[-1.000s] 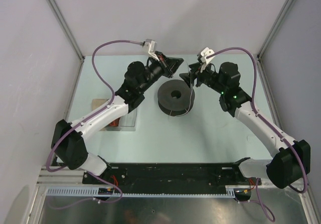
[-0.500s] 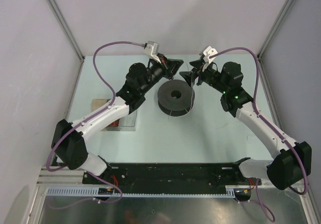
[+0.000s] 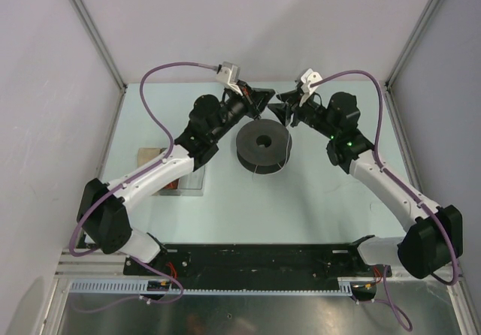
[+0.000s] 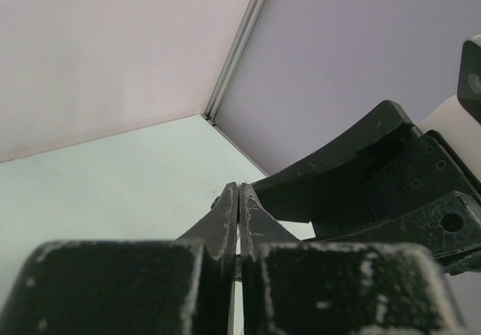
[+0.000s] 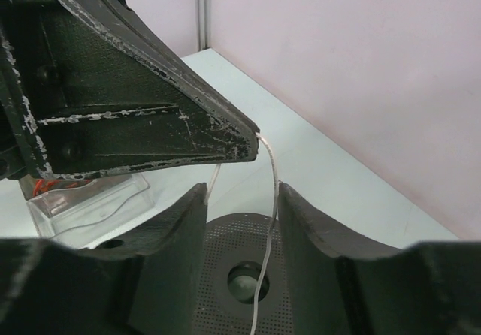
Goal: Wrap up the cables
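Cable work had both my grippers close together above the far rim of the black round spool [image 5: 222,309] with its perforated face and centre hole. My left gripper [image 4: 237,194] had its jaws pressed flat together, and the thin white thread-like cable [image 5: 269,162] came out from their tip, pinched there. From that tip it dropped through the gap of my right gripper [image 5: 242,194], whose jaws stood partly apart, clamping nothing. The strand ran close along one finger's inner face, and I could not tell whether it touched. A second white strand showed just beside the other finger. Below my right jaws the cable crossed the spool's face, and loose loops lay at the spool's near side on the pale green table [image 3: 316,192]. Well back from my left jaws, beside that forearm, stood the clear plastic box [image 5: 98,200].
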Controlling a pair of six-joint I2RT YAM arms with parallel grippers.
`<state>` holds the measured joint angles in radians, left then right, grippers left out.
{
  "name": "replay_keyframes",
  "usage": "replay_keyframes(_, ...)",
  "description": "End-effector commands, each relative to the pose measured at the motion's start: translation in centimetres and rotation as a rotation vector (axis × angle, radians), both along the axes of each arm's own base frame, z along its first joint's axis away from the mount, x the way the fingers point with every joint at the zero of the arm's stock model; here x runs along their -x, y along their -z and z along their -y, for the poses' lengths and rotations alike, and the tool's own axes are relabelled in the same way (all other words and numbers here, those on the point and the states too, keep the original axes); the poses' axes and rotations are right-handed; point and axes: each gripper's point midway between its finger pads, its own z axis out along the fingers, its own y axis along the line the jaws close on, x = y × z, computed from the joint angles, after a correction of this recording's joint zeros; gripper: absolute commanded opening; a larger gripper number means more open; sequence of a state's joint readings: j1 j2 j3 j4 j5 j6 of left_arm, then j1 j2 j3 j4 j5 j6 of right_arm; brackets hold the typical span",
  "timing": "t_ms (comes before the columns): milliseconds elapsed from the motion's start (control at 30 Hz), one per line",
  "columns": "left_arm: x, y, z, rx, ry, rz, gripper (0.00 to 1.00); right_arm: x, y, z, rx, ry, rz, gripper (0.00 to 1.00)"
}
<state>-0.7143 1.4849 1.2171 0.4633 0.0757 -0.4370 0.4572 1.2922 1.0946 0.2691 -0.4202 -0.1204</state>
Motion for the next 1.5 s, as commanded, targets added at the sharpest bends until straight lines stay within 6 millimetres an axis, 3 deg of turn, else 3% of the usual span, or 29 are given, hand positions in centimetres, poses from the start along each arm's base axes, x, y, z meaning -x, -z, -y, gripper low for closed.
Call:
replay_keyframes(0, -0.3, -1.7, -0.7, 0.021, -0.051, 0.068, 0.00, 0.1, -3.2, -0.5, -0.043, -0.013, 0.086, 0.43)
replay_keyframes(133, -0.6, -1.4, -0.8, 0.015, -0.068, 0.066, 0.00, -0.3, -3.3, -0.7, -0.047, -0.007, 0.090, 0.33)
replay_keyframes(433, -1.1, -1.0, -0.7, 0.002, -0.089, 0.066, 0.00, -0.6, -3.4, -1.5, -0.046, 0.003, 0.101, 0.30)
replay_keyframes(667, -1.4, -0.6, -0.7, -0.005, -0.099, 0.062, 0.00, -0.8, -3.5, -1.3, -0.045, 0.022, 0.102, 0.17)
replay_keyframes(967, -1.3, -0.3, -0.6, -0.006, -0.093, 0.054, 0.00, -1.0, -3.4, -1.1, -0.054, 0.033, 0.088, 0.19)
replay_keyframes(1167, -1.4, -0.4, -0.6, -0.005, -0.089, 0.055, 0.00, -1.2, -3.2, -0.9, -0.050, 0.040, 0.080, 0.01)
replay_keyframes(1233, -1.5, -0.6, -0.9, -0.001, -0.082, 0.056, 0.11, -1.5, -2.9, -0.3, -0.048, 0.054, 0.060, 0.00)
replay_keyframes(1367, -1.1, -0.8, -2.0, -0.013, -0.014, 0.052, 0.48, -2.2, -2.1, 1.8, -0.033, 0.085, 0.019, 0.00)
replay_keyframes(1467, -1.0, 0.8, -3.5, -0.069, 0.048, 0.011, 0.64, -2.7, -1.4, 4.2, 0.003, 0.120, -0.004, 0.00)
